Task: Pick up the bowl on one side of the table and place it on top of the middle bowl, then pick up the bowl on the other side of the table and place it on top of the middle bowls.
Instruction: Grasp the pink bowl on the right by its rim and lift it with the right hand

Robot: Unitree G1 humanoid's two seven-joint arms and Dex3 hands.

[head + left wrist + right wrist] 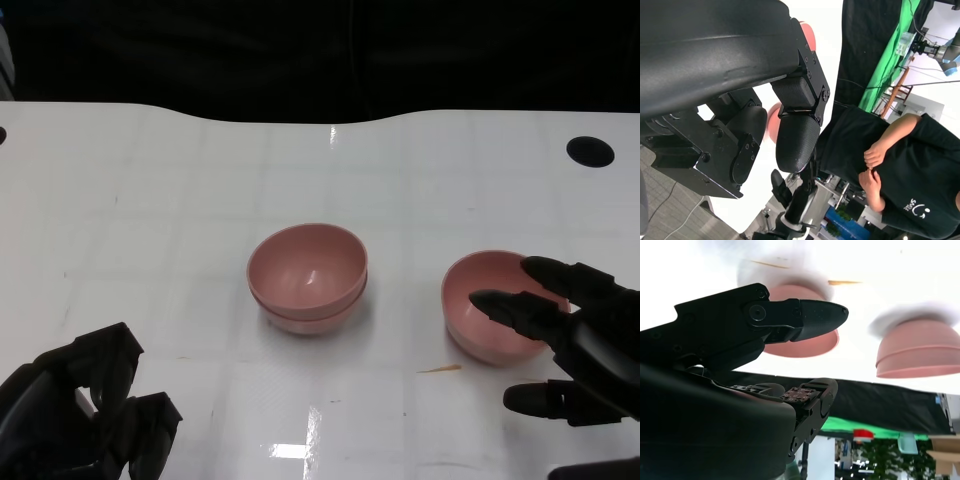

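Observation:
Two pink bowls stacked one inside the other (307,275) stand in the middle of the white table (150,200). A single pink bowl (478,308) stands to their right. My right hand (575,340) is spread around that bowl's near right side, fingers over its rim and thumb low beside it, holding nothing. The right wrist view shows the fingers (805,317) in front of the single bowl (807,342) and the stack (920,352) further off. My left hand (85,415) sits at the table's near left, fingers curled in, holding nothing.
A thin orange stick (440,369) lies on the table just in front of the right bowl. A black hole (590,151) marks the far right of the table. A person in a black shirt (900,165) sits beyond the table in the left wrist view.

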